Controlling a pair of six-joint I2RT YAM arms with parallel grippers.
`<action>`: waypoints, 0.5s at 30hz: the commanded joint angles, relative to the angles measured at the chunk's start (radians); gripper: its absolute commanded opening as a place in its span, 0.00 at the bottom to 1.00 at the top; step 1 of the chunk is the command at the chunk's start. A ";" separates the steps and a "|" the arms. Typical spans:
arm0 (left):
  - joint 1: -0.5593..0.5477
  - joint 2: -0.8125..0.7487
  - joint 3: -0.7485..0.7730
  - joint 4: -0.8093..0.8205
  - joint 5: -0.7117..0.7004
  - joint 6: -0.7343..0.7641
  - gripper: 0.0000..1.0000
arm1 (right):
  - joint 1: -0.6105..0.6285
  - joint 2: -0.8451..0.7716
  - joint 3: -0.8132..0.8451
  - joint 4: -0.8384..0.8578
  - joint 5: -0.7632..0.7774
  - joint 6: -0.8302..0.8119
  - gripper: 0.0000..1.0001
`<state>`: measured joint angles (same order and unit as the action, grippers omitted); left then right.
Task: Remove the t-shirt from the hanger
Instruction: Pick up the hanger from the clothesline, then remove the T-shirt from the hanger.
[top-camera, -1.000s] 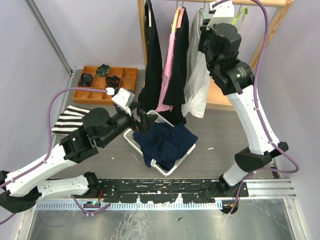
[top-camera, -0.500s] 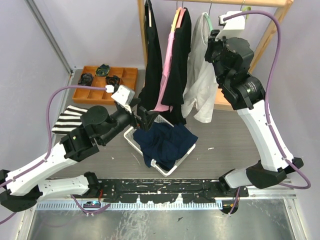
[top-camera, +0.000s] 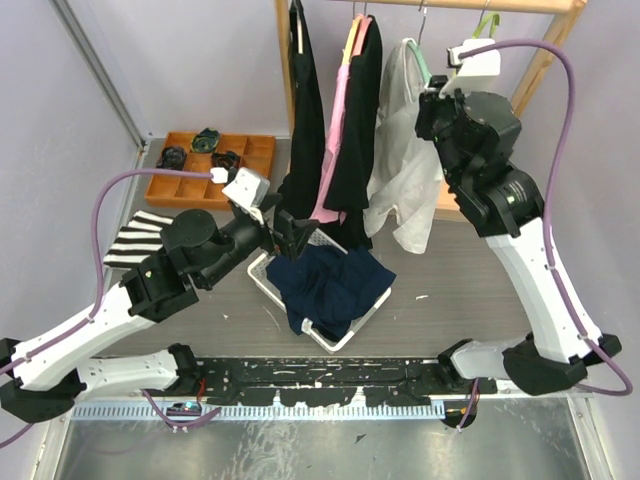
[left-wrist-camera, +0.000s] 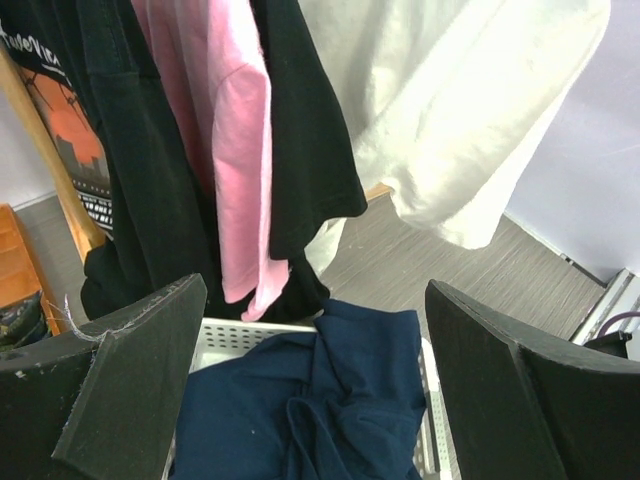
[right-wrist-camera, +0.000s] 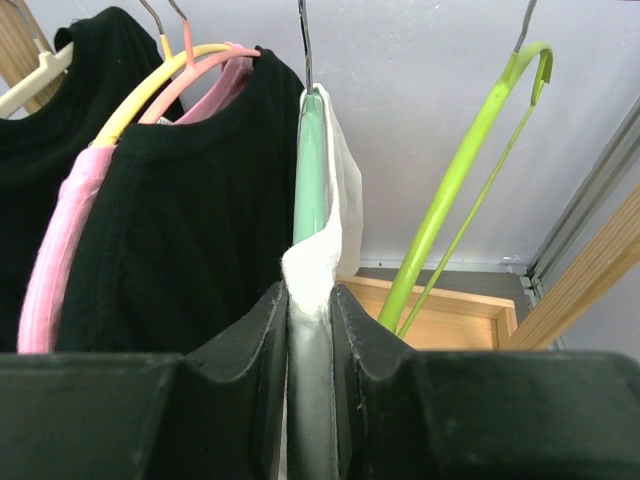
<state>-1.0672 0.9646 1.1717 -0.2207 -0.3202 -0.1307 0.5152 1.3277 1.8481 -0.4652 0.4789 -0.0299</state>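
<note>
Rack: white t-shirt (top-camera: 400, 150) hangs on a mint hanger (right-wrist-camera: 310, 160), hooked over the wooden rail (top-camera: 540, 5), third garment from the left. The shirt hangs free above the table.

Right gripper (right-wrist-camera: 310, 300): up at the shirt's shoulder, jaws clenched on a fold of the white fabric with the mint hanger's arm pinched in the same bite.

Crowding on the shirt's left: a black shirt (right-wrist-camera: 190, 220) hangs close beside it, their sides touching lower down. A pink shirt (left-wrist-camera: 235, 150) is sandwiched behind that one, and pink and yellow hanger arms show at the two collars. Farthest left hangs a black printed shirt (left-wrist-camera: 60, 110), against the rack's wooden post. On the shirt's right a bare lime hanger (right-wrist-camera: 470, 170) hangs apart from it, near the right gripper's wrist.

Left gripper (left-wrist-camera: 315, 300): jaws released and spread wide, holding nothing. It is high, in front of the black garments and over the basket.

Containers:
- White wire basket (top-camera: 262, 275) on the table below the rack, holding a crumpled navy garment (top-camera: 330, 285) that spills over its right rim.
- Orange divided tray (top-camera: 260, 150) at the back left, with small dark bundles (top-camera: 207, 140) in three of its back compartments; what they are is not clear.

A striped black-and-white cloth (top-camera: 135, 240) lies flat on the table in front of the tray.
</note>
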 joint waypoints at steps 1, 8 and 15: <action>0.004 0.017 0.049 0.041 0.002 0.016 0.98 | 0.003 -0.140 -0.004 0.113 -0.045 0.037 0.01; 0.004 0.046 0.069 0.048 0.007 0.014 0.98 | 0.004 -0.199 0.000 0.076 -0.102 0.049 0.01; 0.004 0.069 0.098 0.042 0.004 0.028 0.98 | 0.003 -0.250 -0.006 0.055 -0.144 0.051 0.01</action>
<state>-1.0672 1.0283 1.2182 -0.2066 -0.3195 -0.1219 0.5152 1.1252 1.8133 -0.5114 0.3805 0.0090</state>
